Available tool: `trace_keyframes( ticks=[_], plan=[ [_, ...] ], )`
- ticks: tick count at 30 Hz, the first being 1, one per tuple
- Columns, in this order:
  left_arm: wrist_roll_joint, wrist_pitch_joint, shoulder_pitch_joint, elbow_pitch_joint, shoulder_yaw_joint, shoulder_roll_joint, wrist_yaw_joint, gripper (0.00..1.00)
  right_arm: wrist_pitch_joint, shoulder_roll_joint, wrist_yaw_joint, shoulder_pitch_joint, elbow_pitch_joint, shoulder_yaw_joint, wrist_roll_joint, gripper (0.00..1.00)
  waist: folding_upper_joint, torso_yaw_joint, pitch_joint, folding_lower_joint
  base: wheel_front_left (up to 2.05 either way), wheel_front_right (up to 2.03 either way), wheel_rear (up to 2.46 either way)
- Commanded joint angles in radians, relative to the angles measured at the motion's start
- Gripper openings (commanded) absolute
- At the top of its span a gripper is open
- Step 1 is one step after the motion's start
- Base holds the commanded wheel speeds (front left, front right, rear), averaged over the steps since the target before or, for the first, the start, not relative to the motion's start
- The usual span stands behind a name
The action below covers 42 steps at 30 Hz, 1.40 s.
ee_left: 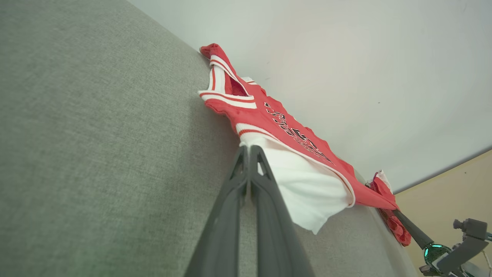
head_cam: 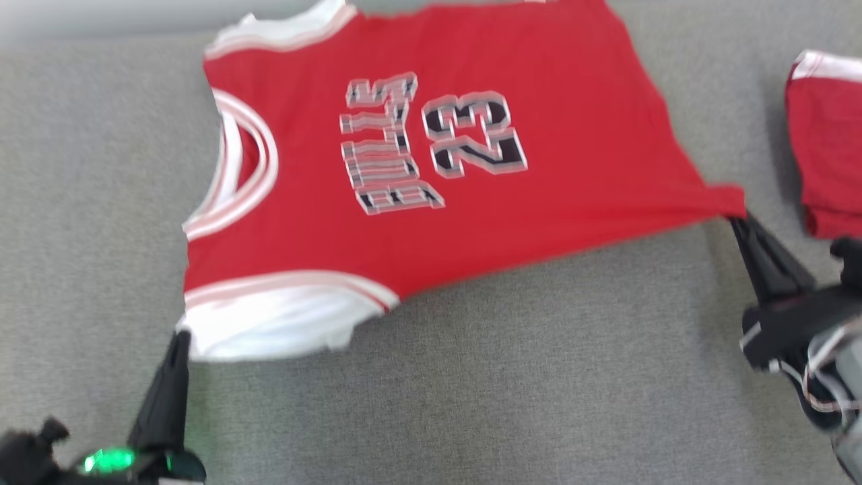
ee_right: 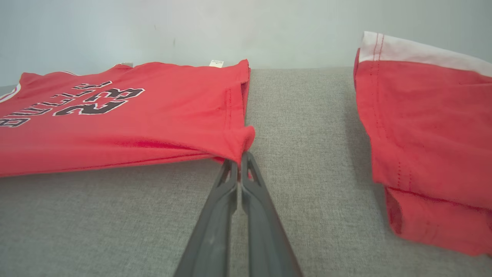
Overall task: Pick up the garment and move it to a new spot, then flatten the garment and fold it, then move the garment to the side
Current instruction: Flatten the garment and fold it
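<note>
Jersey [head_cam: 431, 168] on grey worktop [head_cam: 539, 377], upper centre of frame, long axis L–R, up-frame of both claws: L claw [head_cam: 180, 337] clenched on white corner, lower left; R claw [head_cam: 736, 220] clenched on hem corner, mid right.

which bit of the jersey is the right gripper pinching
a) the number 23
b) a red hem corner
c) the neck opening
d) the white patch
b: the right gripper is shut on a red corner of the jersey at its hem end, and the cloth bunches there.
</note>
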Motion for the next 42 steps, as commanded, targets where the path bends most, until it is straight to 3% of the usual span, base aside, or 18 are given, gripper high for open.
trace_keyframes(
  ticks=[1, 8, 13, 18, 24, 28, 42],
  plan=[
    [-0.006, -0.005, 0.035, -0.008, 0.014, 0.002, 0.008, 0.00, -0.002, -0.016, -0.002, 0.035, -0.005, -0.014, -0.005, 0.00, 0.0002, 0.007, -0.065, 0.0004, 0.00, 0.00, 0.00],
    [0.013, -0.005, 0.196, -0.090, 0.051, -0.034, 0.039, 0.00, -0.002, -0.039, -0.002, 0.246, -0.094, -0.101, -0.049, 0.00, 0.0002, -0.007, -0.138, 0.0004, 0.00, 0.00, 0.00],
    [0.000, 0.040, 0.288, -0.149, 0.051, -0.007, 0.095, 0.00, 0.005, -0.072, -0.002, 0.387, -0.158, -0.154, -0.070, 0.00, 0.0002, -0.021, -0.163, 0.0004, 0.00, 0.00, 0.00],
    [-0.043, 0.113, 0.288, -0.173, 0.044, -0.009, 0.149, 0.00, 0.094, -0.069, -0.002, 0.441, -0.217, -0.215, -0.089, 0.00, 0.0002, -0.029, -0.160, 0.0004, 0.00, 0.00, 0.00],
    [-0.073, 0.174, 0.144, -0.122, 0.015, -0.047, 0.168, 0.00, 0.278, -0.011, -0.002, 0.352, -0.213, -0.232, -0.139, 0.00, 0.0002, -0.011, -0.116, 0.0004, 0.00, 0.00, 0.00],
    [-0.075, 0.191, 0.037, -0.066, 0.007, -0.066, 0.173, 0.00, 0.334, 0.026, -0.002, 0.270, -0.196, -0.246, -0.155, 0.00, 0.0002, 0.008, -0.085, 0.0004, 0.00, 0.00, 0.00],
    [-0.004, 0.187, -0.212, 0.175, -0.042, -0.101, 0.129, 0.00, 0.299, 0.093, -0.002, 0.047, -0.039, -0.180, -0.190, 0.00, 0.0002, 0.032, -0.009, 0.0004, 0.00, 0.00, 0.00]
  ],
)
